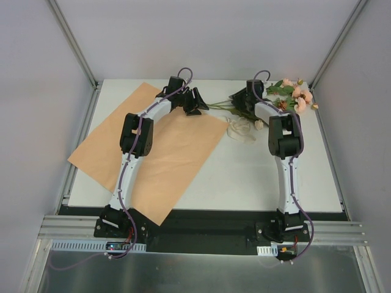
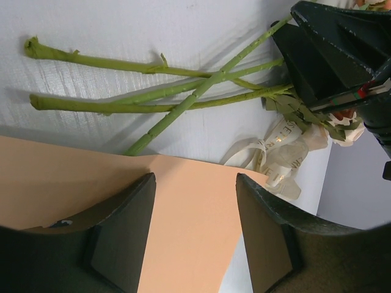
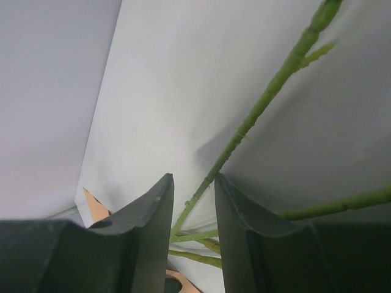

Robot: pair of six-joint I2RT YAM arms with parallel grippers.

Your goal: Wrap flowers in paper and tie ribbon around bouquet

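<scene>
The paper lies flat on the left of the table, orange-tan face up. My left gripper hovers open over its far right corner, and the paper shows between the jaws with nothing gripped. The flowers lie at the far right, pink and peach blooms outward, and their green stems point toward the paper. My right gripper is low over the stems, open, its fingers straddling one stem with a gap on either side. The cream ribbon lies crumpled just in front of the stems.
White walls and aluminium posts close in the table on three sides. The paper's left corner overhangs the table's left edge. The right arm's elbow stands above the table right of the ribbon.
</scene>
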